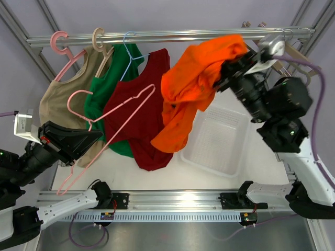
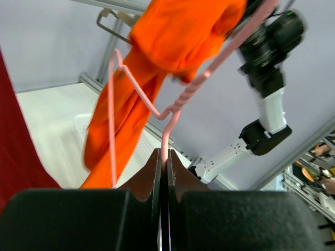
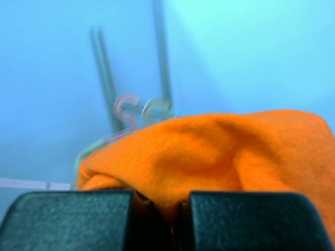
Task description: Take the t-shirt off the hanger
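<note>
The orange t-shirt hangs bunched from my right gripper, which is shut on its upper part just below the rail. In the right wrist view the orange cloth is pinched in my right gripper. The pink wire hanger is bare and apart from the shirt, tilted in front of the other clothes. My left gripper is shut on its wire. In the left wrist view the hanger rises from my left gripper, with the orange shirt behind it.
A metal rail crosses the back with a beige top, a green top and a dark red top on hangers. A white basket sits on the table below the orange shirt.
</note>
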